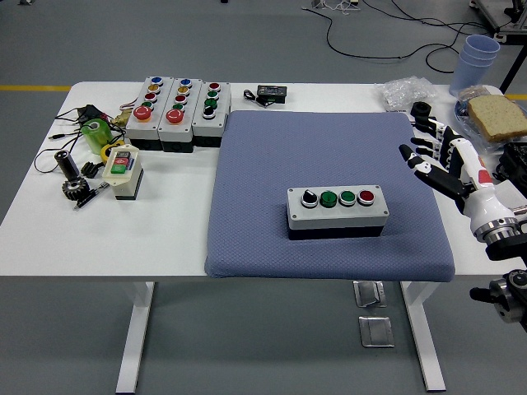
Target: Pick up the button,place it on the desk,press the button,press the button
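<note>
No readable txt or brand anywhere; labels on boxes too small to make out.

Button box [337,211], grey, 4 knobs (black/white, 2 green, red), sits on blue mat [272,173], ~5 o'clock of mat centre.

Right hand [440,154] at 2 o'clock of box, apart from it, over mat's right edge; fingers spread wide, holding nothing. Forearm cut off by frame edge.

3 more button boxes [179,111] at 10 o'clock on counter [49,230]. Bread slice [497,115] at 2 o'clock, partly cut off.
</note>
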Available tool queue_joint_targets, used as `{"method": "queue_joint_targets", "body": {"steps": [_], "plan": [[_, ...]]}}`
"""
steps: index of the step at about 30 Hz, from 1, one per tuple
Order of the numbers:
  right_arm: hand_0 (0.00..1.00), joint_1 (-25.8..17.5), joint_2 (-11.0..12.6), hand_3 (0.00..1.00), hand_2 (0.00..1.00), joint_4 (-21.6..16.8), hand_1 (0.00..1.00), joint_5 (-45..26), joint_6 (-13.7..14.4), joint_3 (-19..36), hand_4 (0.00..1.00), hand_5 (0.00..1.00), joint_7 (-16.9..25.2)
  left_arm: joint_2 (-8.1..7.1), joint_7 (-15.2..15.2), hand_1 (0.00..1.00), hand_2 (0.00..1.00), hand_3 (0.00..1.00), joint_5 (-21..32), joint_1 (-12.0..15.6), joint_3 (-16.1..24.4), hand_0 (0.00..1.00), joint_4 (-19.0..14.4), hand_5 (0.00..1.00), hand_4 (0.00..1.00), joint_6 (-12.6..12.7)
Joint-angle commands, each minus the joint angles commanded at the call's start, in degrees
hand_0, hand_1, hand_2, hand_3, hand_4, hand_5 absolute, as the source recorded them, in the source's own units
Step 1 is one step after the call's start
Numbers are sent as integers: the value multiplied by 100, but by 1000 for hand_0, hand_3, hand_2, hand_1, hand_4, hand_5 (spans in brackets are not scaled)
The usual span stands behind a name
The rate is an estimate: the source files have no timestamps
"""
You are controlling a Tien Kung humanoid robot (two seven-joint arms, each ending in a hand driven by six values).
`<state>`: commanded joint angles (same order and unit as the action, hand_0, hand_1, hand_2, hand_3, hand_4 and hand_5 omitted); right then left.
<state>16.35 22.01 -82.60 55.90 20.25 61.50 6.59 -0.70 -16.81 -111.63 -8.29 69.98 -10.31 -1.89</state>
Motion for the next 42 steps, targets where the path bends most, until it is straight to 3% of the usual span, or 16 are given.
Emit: {"method": "queue_joint_targets", "body": {"steps": [16,42], "plan": [[722,-187,-69,734,746,64,688,-3663,-74,102,750,375,-86,13,5,606,603,561,-48,54,26,644,0,858,310,-16],[704,-192,-93,694,718,117,661,-3831,-134,104,710,331,-114,9,19,606,603,565,70,9,-30,645,0,862,309,8]]}}
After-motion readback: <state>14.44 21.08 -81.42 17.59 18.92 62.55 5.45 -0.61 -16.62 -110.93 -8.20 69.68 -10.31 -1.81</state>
